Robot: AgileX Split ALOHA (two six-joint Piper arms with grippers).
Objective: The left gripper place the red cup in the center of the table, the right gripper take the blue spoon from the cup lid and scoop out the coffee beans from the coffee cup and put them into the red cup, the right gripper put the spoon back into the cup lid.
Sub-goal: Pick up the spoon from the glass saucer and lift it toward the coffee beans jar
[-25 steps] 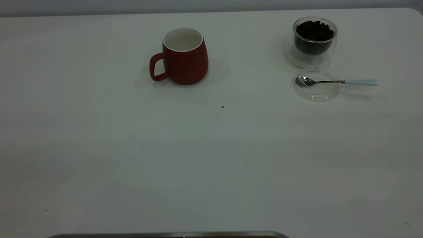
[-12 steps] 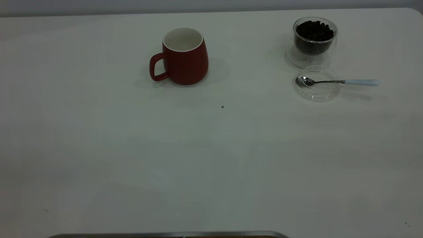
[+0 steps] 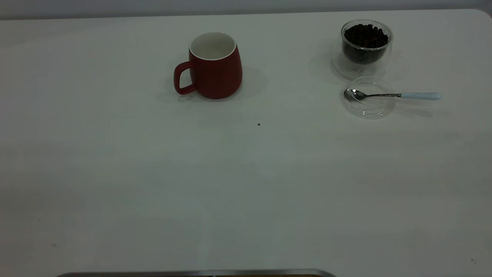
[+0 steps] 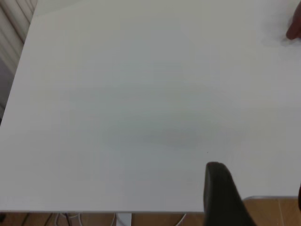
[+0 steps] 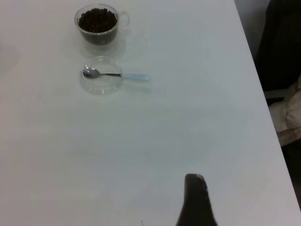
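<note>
The red cup (image 3: 213,67) stands upright and empty at the back of the table (image 3: 246,184), left of middle, its handle toward the left; a sliver of it (image 4: 295,28) shows in the left wrist view. At the back right stands the coffee cup (image 3: 365,46) (image 5: 97,26), filled with coffee beans (image 3: 365,35). Just in front lies the cup lid (image 3: 368,104) (image 5: 101,84), with the blue spoon (image 3: 392,95) (image 5: 117,75) resting across it, bowl inside and handle sticking out to the right. My left gripper (image 4: 257,176) hovers open over the table's near edge. My right gripper (image 5: 195,200) hangs over bare table, far from the spoon.
A small dark speck (image 3: 258,124) lies on the table in front of the red cup. The table's edge (image 5: 263,94) runs close to the right arm, with a dark seat beyond it. A metal strip (image 3: 200,273) shows at the near edge.
</note>
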